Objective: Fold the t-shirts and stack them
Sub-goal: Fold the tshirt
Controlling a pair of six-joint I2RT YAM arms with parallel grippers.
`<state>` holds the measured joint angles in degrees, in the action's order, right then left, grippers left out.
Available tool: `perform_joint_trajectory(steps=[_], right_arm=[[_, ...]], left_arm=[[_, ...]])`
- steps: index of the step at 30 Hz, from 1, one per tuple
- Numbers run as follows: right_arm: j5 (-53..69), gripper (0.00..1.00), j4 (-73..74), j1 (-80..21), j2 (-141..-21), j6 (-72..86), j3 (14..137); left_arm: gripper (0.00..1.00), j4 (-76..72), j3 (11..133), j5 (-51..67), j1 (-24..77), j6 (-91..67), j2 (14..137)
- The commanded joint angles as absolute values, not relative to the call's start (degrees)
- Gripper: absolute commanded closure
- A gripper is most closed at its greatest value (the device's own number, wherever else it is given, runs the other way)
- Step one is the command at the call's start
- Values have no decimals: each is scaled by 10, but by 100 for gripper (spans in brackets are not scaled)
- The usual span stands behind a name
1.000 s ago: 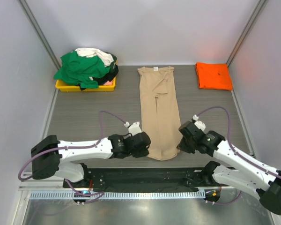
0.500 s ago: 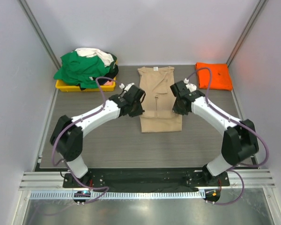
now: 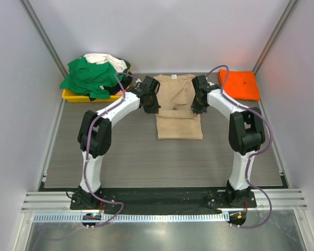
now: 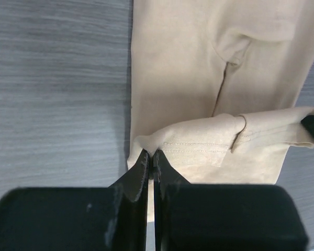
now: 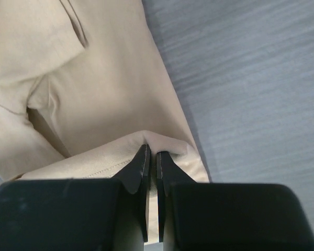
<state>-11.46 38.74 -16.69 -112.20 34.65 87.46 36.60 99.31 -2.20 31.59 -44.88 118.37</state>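
Observation:
The tan-beige t-shirt [image 3: 178,115] lies at the middle back of the table, its bottom hem folded up over its body. My left gripper [image 3: 153,102] is shut on the hem's left corner [image 4: 149,144]. My right gripper [image 3: 197,103] is shut on the hem's right corner [image 5: 162,141]. Both hold the hem lifted over the shirt's middle. A folded bright orange t-shirt [image 3: 238,84] lies at the back right. Green [image 3: 89,77], white [image 3: 107,59] and black shirts are heaped in the yellow tray [image 3: 73,96].
The yellow tray stands at the back left by the wall. The grey wood-grain table [image 3: 120,157] spreads in front of the beige shirt. Metal frame posts run up the back corners.
Both grippers have carried the beige shirt's bottom hem from the near edge towards the back, folding the shirt over itself. Both arms are now stretched far out.

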Motion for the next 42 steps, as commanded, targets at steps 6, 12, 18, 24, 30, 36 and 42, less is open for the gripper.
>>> perform_joint_trajectory(steps=[6, 12, 18, 24, 30, 36, 42], right_arm=[[-63, 64, 404, -127, -1233, 317, 1058], [-19, 33, 547, -72, -1352, 325, 1384], [-7, 37, 414, -82, -1127, 316, 1029], [18, 43, 316, -185, -997, 310, 802], [3, 47, 319, -239, -1058, 294, 800], [-42, 50, 352, -243, -1145, 263, 883], [-78, 52, 408, -243, -1222, 238, 991]], left_arm=[[76, 449, 1180, 80, 254, -433, 1317], [56, 568, 1520, 175, 174, -491, 1469], [53, 455, 1217, 162, 177, -468, 1253], [55, 446, 977, 117, 221, -423, 1114], [56, 483, 795, 5, 242, -370, 911], [56, 570, 686, -173, 241, -316, 738], [55, 554, 585, -198, 243, -295, 620]])
